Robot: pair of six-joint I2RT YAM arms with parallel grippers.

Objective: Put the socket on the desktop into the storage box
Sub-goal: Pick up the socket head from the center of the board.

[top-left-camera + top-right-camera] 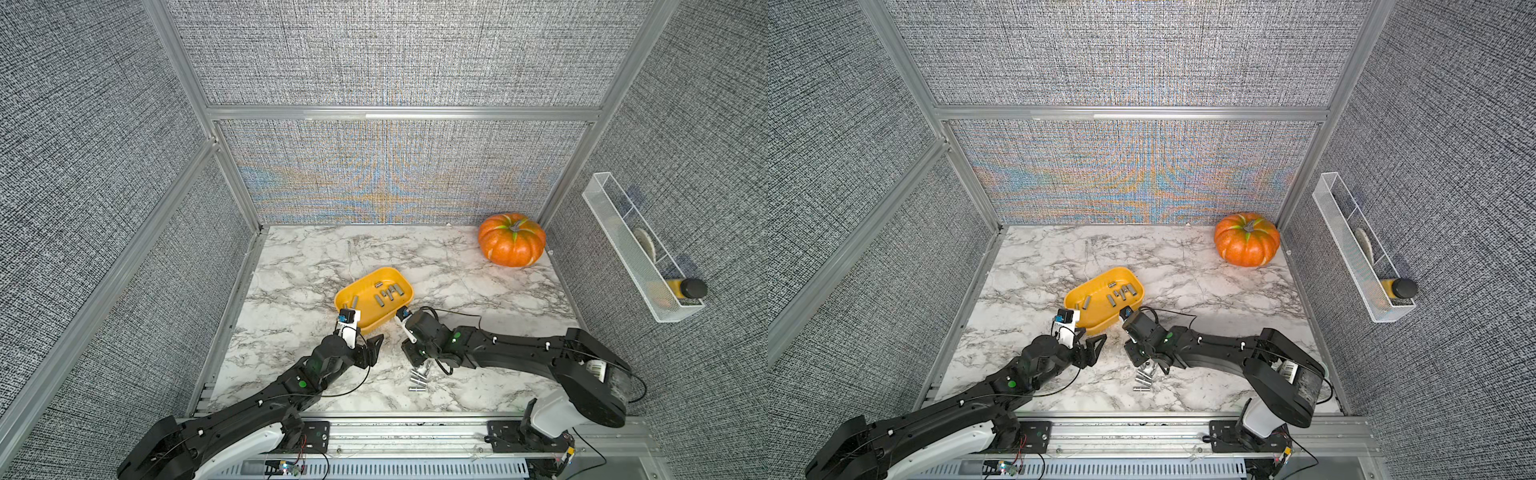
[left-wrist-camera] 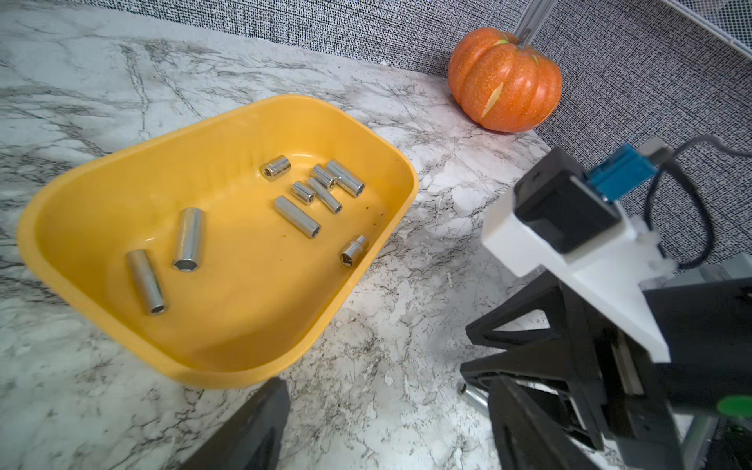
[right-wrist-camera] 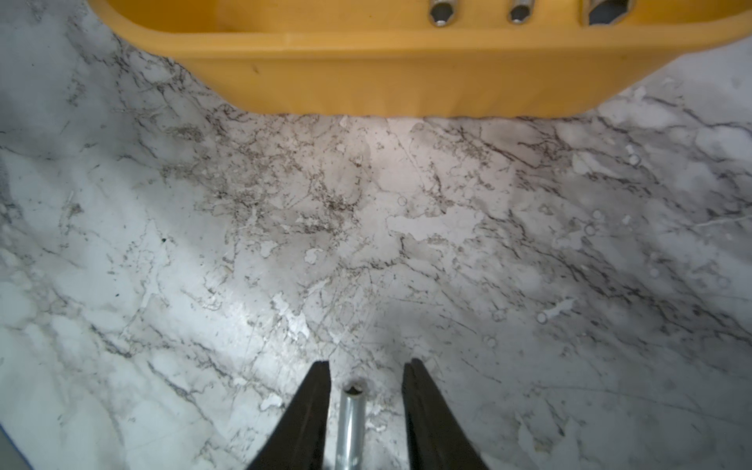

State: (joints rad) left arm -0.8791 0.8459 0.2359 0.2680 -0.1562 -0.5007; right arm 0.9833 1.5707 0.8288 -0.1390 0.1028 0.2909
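Observation:
The yellow storage box point(image 1: 376, 323) point(image 1: 1100, 324) sits mid-desktop with several chrome sockets point(image 1: 386, 295) point(image 2: 313, 191) lying inside. More sockets point(image 1: 417, 379) point(image 1: 1143, 380) lie on the desktop near the front. My right gripper point(image 1: 417, 365) point(image 3: 368, 362) is down among them, its jaws open on either side of one lying socket point(image 3: 350, 423), with a gap on both sides. My left gripper point(image 1: 370, 347) point(image 2: 384, 380) stands wide open over bare marble at the box's near corner, holding nothing. From the left wrist, one desktop socket point(image 2: 472, 394) shows beside the right gripper.
An orange pumpkin point(image 1: 511, 239) point(image 2: 504, 81) stands in the back right corner. A white wire basket point(image 1: 640, 253) hangs on the right wall with a black-capped bottle point(image 1: 692, 288) in it. Aluminium rails frame the desktop point(image 1: 316, 257); the box wall point(image 3: 407, 81) lies just ahead of the right gripper.

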